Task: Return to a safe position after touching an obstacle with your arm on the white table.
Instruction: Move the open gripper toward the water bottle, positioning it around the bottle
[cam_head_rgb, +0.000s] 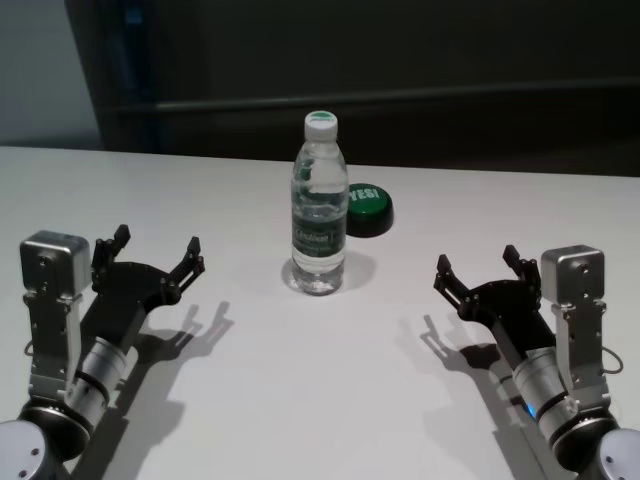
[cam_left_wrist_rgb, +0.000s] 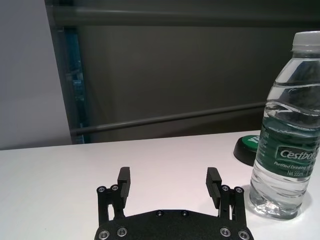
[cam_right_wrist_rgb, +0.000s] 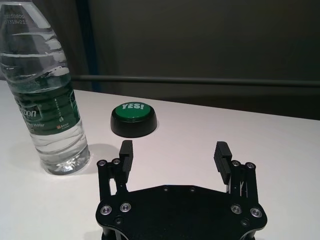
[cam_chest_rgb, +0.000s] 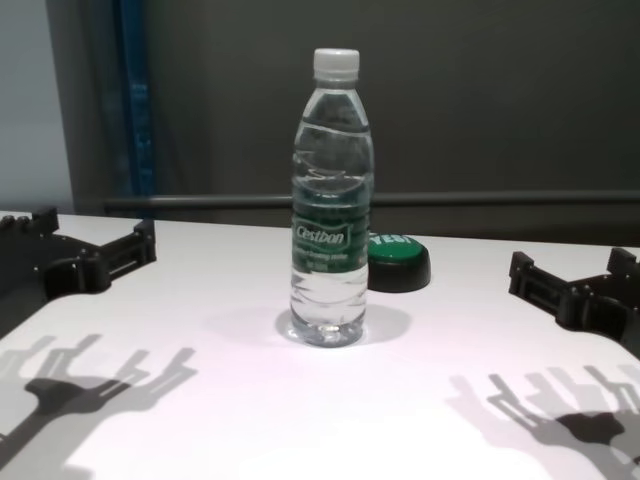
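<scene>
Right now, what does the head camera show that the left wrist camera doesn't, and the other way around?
Only the head view shows both arms: the left claw and right claw, both open, apart from the bottle, and the button's YES lettering. Only the left wrist view shows the bottle's Cestbon label readable, with the button mostly hidden behind the bottle. Both show the upright, capped bottle on the white table, and the open left claw holding nothing.

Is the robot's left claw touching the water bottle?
Apart. The head view shows bare white table between the open left gripper and the upright water bottle. The right gripper is also clear.
</scene>
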